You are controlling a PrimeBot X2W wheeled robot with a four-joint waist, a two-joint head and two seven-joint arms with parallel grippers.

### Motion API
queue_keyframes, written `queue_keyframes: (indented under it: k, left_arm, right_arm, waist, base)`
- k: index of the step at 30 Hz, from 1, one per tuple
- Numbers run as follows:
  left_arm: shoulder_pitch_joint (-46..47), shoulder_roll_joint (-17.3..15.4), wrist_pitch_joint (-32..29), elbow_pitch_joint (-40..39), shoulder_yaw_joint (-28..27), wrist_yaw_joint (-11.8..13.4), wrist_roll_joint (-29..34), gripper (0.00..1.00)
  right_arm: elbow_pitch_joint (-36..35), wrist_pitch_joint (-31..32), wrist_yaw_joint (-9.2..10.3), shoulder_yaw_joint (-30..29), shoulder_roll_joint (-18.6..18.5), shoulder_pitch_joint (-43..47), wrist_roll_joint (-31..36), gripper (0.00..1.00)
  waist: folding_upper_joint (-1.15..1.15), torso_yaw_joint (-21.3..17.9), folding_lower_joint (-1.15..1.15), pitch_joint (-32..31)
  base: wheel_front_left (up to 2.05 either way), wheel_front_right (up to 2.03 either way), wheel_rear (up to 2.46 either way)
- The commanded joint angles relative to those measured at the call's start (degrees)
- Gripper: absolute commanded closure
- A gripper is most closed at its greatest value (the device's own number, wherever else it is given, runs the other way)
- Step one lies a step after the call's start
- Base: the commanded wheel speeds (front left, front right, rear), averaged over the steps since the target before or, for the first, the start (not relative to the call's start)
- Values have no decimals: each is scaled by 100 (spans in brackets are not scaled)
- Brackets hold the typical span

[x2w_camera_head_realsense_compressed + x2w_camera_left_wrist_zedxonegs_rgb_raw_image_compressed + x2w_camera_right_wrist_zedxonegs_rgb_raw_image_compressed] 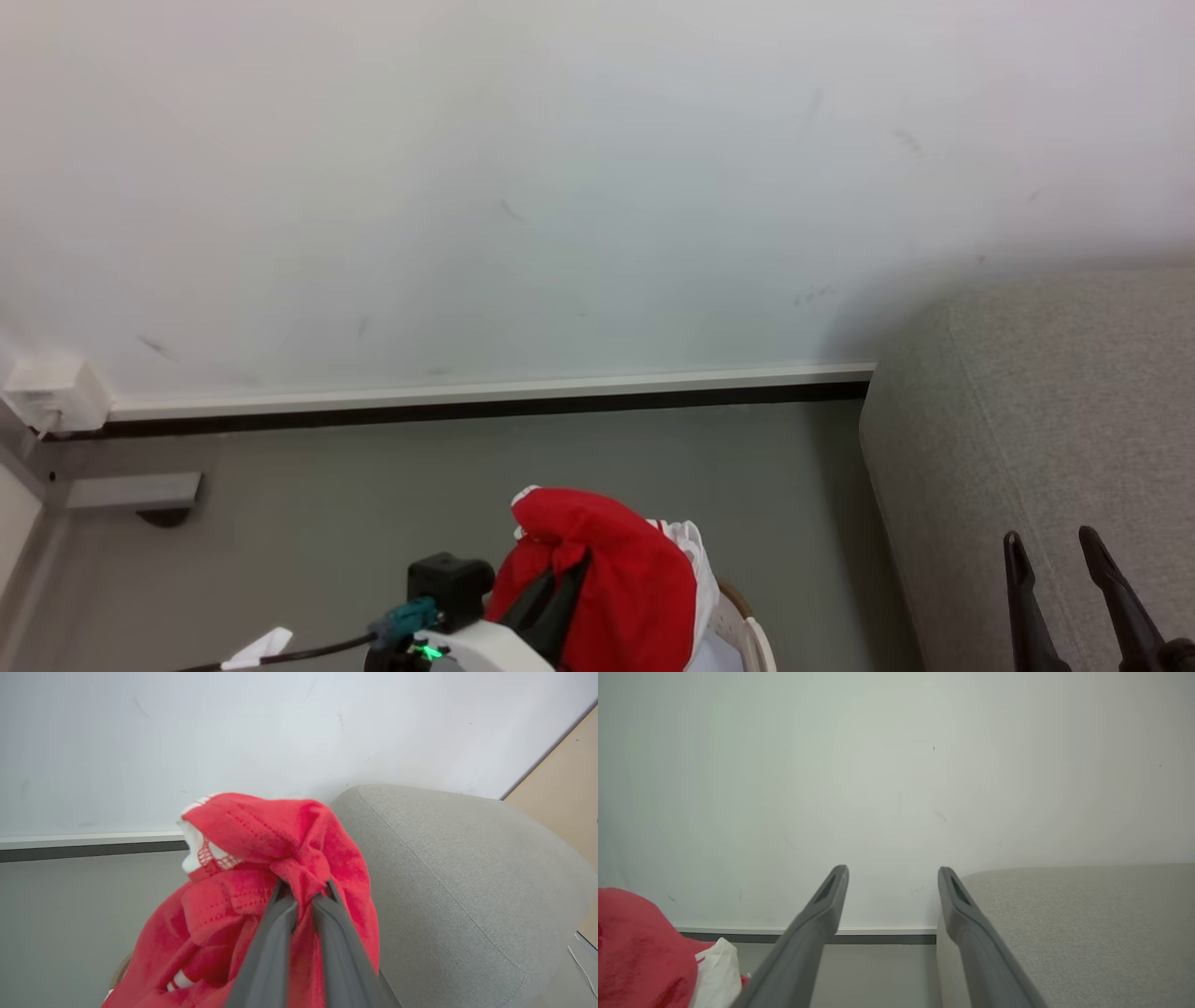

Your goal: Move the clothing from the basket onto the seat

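The left tool (303, 889) was pinched tight on a bunch of the red clothing (261, 830), holding it up above the basket (752, 637) beside the big grey seat (458, 868), while the right tool (893, 877) stood wide open, holding nothing, near that seat.

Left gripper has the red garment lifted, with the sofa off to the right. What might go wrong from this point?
1. The left gripper pinches only a small bunched fold of the clothing. The hanging bulk may slip free short of the seat.
2. Fabric hangs down by the rim of the basket and may snag on it.
3. The open right gripper stands in front of the seat, so the clothing may drape over it.
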State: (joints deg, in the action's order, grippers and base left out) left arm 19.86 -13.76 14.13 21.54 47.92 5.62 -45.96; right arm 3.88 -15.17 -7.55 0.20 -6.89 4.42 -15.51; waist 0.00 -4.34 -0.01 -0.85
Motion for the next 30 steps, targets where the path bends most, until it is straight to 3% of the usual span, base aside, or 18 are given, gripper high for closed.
queue_keyframes:
  k: [1, 11, 23, 30]
  left_arm:
    - [-113, -94, -27, -116, -26, 42, 14, 100]
    - [-283, -450, -237, -856, -65, 335, 29, 100]
    - [-269, -529, -336, -1108, -22, 415, 59, 100]
    - [-109, -534, -359, -1182, 24, 410, 143, 100]
  right_arm:
    - [26, 2, 12, -22, -5, 104, 75, 0]
    - [86, 2, 12, 32, 42, 182, 90, 0]
    - [111, 3, 12, 247, -58, 85, 32, 0]
    - [46, 3, 12, 779, -295, -138, -18, 0]
  waist:
    - [0, -40, 1, -78]
    - [0, -93, 1, -158]
    - [0, -70, 1, -172]
    - [0, -102, 1, -125]
  base:
    - [0, 0, 0]
    - [0, 0, 0]
    - [0, 0, 0]
    - [0, 0, 0]
